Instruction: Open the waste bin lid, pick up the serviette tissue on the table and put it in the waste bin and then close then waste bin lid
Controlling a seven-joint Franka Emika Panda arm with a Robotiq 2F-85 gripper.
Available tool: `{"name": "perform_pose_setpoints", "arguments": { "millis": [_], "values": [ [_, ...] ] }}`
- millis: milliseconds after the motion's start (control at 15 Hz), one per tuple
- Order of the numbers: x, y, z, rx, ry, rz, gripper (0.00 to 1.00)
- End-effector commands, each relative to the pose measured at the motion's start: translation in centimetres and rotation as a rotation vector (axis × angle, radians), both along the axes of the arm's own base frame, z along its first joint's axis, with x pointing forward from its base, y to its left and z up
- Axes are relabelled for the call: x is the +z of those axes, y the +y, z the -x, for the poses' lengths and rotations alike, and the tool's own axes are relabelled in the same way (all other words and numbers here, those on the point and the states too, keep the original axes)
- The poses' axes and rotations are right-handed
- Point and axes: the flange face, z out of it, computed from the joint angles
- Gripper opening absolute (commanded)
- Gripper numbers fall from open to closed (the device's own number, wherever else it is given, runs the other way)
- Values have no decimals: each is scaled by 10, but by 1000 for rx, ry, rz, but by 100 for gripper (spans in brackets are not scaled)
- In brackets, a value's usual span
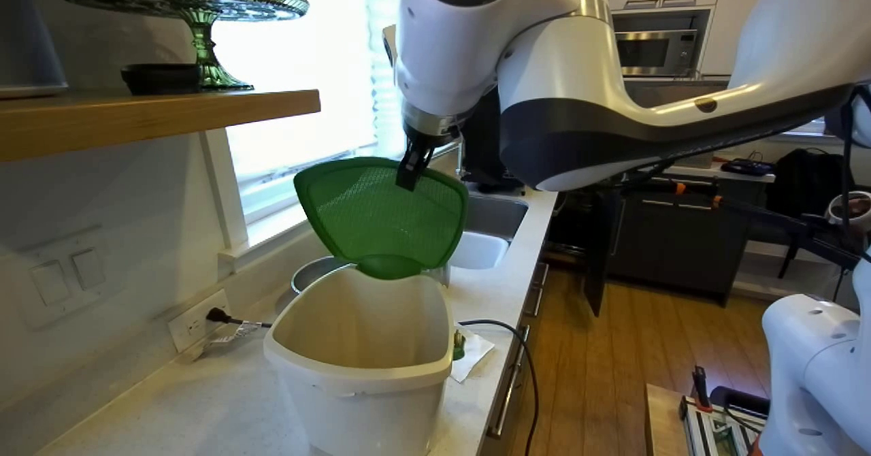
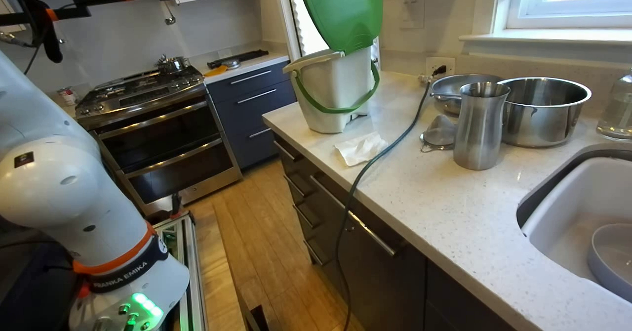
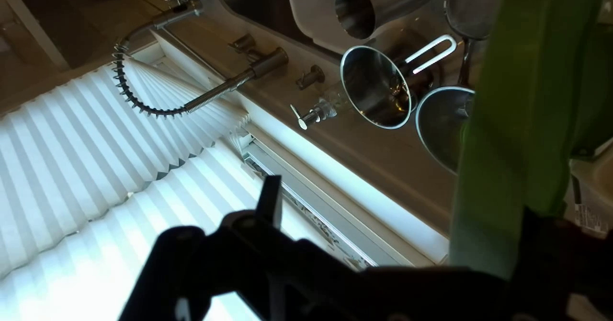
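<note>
The waste bin (image 1: 367, 412) stands on the table (image 2: 444, 197). Its green waste bin lid (image 1: 381, 218) is tipped up on the hinge, so the bin's mouth is uncovered. My gripper (image 1: 409, 178) is up at the lid's top edge, one finger in front of the inner face. In the wrist view the jaws stand wide apart, and the lid (image 3: 517, 120) rises between them, much nearer the right finger. Whether that finger touches it I cannot tell. A crumpled white serviette tissue (image 2: 360, 149) lies beside the bin, partly hidden behind it in an exterior view (image 1: 473, 354).
A dark cable (image 2: 390, 148) runs across the table by the tissue and over the front edge. Steel pots (image 2: 543, 108), a steel jug (image 2: 478, 128) and the sink (image 2: 587, 212) are farther along. A wooden shelf (image 1: 163, 119) juts out above, with a window behind the lid.
</note>
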Motion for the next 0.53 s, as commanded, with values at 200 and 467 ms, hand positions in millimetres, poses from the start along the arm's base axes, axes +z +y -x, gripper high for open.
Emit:
{"name": "perform_pose_setpoints", "arguments": {
  "millis": [200,467],
  "values": [
    [-8,-21,19,31,-68,-60,100],
    [-11,-16,22,59,-100,-111,100]
  ]
}}
